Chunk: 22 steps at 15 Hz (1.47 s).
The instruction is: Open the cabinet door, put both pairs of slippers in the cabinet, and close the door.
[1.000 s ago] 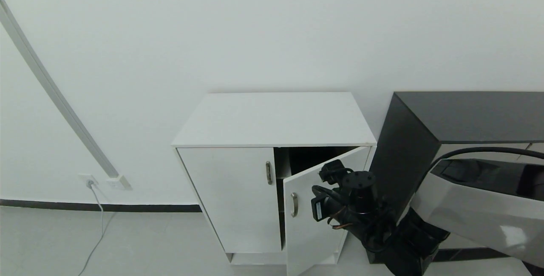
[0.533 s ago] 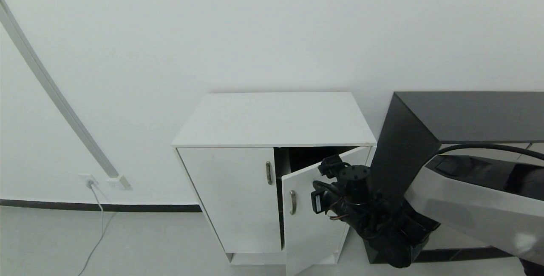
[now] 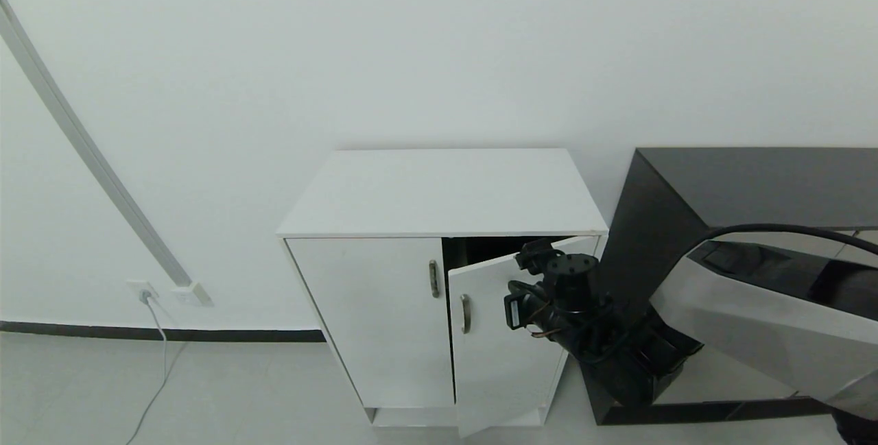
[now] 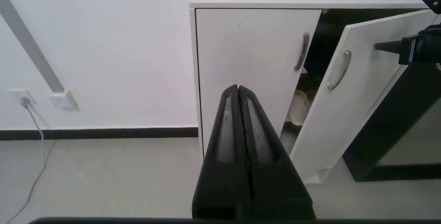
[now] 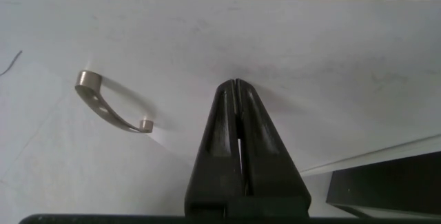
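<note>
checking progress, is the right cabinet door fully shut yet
No, the right door stands ajar, with the dark inside of the cabinet showing behind its top edge.

No readable print on the cabinet (image 3: pixel 442 191); the wall socket (image 3: pixel 143 289) looks too small to tell.

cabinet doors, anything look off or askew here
The right door stands ajar, angled out from the cabinet, while the left door sits flush. The shut right gripper is at the ajar door's face. No damage shows.

Black gripper (image 5: pixel 238 86), silver-shelled arm (image 3: pixel 754 308)
</note>
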Motion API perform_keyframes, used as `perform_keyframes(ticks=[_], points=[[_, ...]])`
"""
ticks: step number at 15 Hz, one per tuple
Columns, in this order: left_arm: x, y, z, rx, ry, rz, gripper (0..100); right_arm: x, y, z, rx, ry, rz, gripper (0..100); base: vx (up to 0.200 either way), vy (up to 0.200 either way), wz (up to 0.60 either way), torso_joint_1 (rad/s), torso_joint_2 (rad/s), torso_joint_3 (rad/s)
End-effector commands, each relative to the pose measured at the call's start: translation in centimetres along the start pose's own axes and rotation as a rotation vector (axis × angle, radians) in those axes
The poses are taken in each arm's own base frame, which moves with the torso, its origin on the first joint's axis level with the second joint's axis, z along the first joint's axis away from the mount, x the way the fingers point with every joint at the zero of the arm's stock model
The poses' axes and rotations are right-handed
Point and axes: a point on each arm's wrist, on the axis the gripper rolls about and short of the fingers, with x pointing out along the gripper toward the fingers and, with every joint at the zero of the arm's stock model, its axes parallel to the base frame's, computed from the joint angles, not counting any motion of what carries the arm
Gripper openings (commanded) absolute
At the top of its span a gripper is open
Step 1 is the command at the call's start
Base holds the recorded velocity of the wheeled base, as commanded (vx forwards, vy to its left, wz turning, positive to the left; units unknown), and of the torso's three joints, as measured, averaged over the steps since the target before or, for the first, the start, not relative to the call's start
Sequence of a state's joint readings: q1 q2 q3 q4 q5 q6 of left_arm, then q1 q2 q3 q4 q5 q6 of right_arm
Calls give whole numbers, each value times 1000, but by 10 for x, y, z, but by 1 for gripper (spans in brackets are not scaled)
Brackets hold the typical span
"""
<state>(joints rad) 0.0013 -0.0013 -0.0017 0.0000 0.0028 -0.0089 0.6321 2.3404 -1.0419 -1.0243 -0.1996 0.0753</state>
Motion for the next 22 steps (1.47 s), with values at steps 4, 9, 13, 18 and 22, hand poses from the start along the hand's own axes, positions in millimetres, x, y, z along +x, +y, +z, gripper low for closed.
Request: perform_keyframes(ticks=[4,9,13,18,22], points=[[0,0,0,0,1,1,0,7,-4,3,0,-4,-13,0,0,0,0,0,0,0],[0,0,0,0,1,1,0,12,-7,6,1,1,-21,0,0,0,0,0,0,0],[0,0,0,0,1,1,0,15,-10,8,3,-2,-28,0,0,0,0,0,0,0],[0,0,0,0,1,1,0,22,-11,9,6,-6,-34,0,0,0,0,0,0,0],[0,0,0,0,1,1,0,26,-10,12,7,-14,-33,0,0,0,0,0,0,0]])
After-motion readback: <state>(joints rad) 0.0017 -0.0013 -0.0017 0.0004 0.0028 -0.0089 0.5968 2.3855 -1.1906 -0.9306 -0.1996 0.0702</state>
